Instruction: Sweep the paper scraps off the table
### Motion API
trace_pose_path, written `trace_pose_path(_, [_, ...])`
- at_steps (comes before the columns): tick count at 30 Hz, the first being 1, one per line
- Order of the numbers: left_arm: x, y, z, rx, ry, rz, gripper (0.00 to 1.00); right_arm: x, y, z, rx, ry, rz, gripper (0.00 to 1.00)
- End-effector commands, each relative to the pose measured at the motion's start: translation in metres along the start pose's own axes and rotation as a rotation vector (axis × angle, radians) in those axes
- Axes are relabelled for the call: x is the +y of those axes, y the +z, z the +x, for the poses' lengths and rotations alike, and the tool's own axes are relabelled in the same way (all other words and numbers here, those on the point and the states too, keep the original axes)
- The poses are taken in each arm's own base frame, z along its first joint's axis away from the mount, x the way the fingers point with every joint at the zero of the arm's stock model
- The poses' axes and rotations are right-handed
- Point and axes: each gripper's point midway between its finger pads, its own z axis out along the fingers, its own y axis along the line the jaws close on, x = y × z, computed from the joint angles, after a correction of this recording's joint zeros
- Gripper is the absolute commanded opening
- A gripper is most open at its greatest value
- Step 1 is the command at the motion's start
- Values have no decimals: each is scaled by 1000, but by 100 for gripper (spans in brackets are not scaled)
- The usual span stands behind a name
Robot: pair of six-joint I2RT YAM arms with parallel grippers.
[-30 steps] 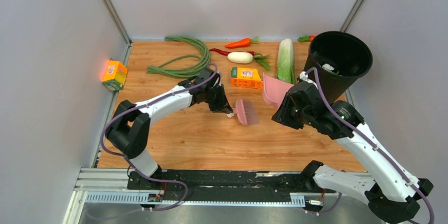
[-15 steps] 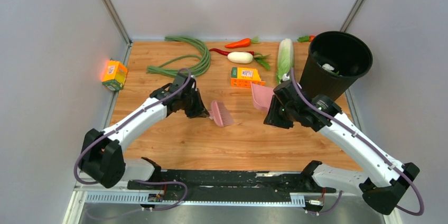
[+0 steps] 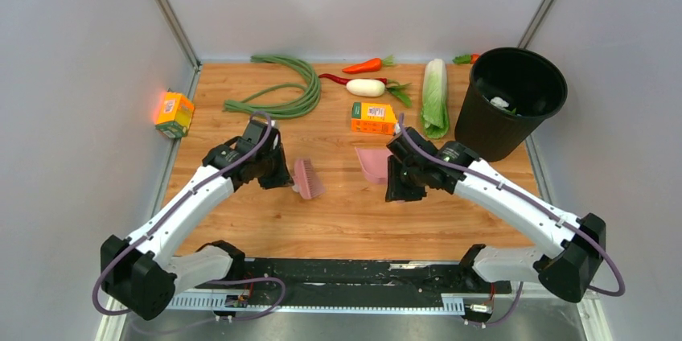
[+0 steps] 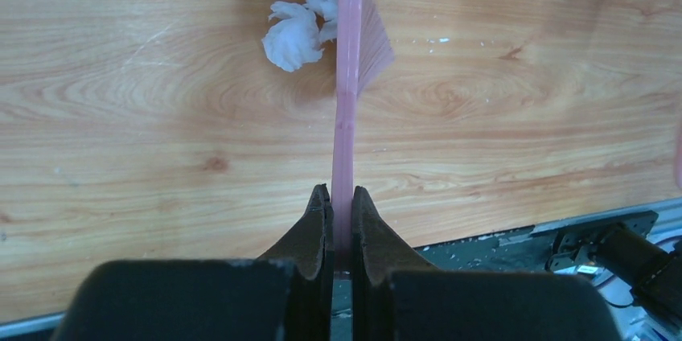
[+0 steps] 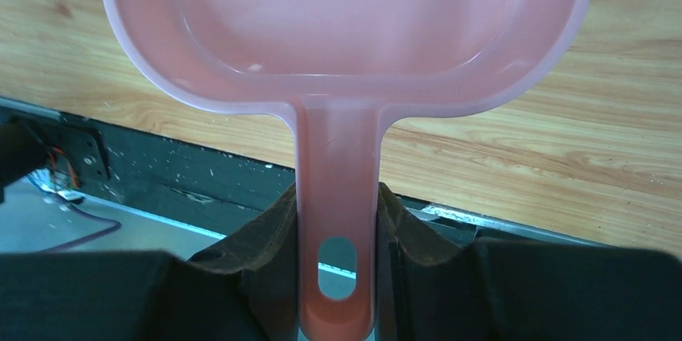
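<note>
Two small white paper scraps (image 4: pixel 293 35) lie on the wooden table (image 4: pixel 145 148) at the left side of the pink brush (image 4: pixel 347 100); in the top view a bit of white shows at the brush's left edge. My left gripper (image 4: pixel 342 192) is shut on the brush handle; it also shows in the top view (image 3: pixel 280 174). My right gripper (image 5: pixel 336 196) is shut on the handle of the pink dustpan (image 5: pixel 346 27). In the top view the right gripper (image 3: pixel 396 174) holds the dustpan (image 3: pixel 372 162) low over the table (image 3: pixel 338 220), to the right of the brush. The pan looks empty.
A black bin (image 3: pixel 512 100) with a white wad (image 3: pixel 499 102) inside stands at the back right. Green beans (image 3: pixel 281 88), a carrot (image 3: pixel 366 65), a white radish (image 3: pixel 366 88), a cabbage (image 3: pixel 434 96) and an orange box (image 3: pixel 374 117) lie at the back. Another orange box (image 3: pixel 174 113) lies at the left edge.
Both arms have moved left and nearer. The dustpan has come down from beside the bin to mid-table. The brush has moved left with the left gripper.
</note>
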Motion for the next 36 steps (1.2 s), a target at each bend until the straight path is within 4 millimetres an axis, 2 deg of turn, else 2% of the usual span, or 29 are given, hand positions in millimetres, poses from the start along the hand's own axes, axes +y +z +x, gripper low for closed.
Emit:
trace_pose_path(1, [19,-21,10,6,53,-54,0,16,9,5,8,-112,-19,0])
trace_pose_path(7, [9,-52,3,-6,120,-20,0,32,26,25,53,-220,14,0])
trace_pose_path(16, [-4,-122,-50,-223,152,-51,0,55,41,53,96,-352,41,0])
trace_pose_path(19, [4,-133,-66,-272,163,-129,0,62,43,59,99,-389,46,0])
trace_pose_path(20, [16,-135,-68,-283,167,-192,0,64,45,61,100,-401,46,0])
trace_pose_path(24, [38,-135,-72,-294,183,-310,0,76,48,67,89,-439,19,0])
trace_pose_path(28, [47,-130,-72,-307,183,-340,0,81,52,71,73,-467,8,0])
trace_pose_path(36, [61,-75,-59,-200,230,-382,0,77,67,85,88,-512,11,0])
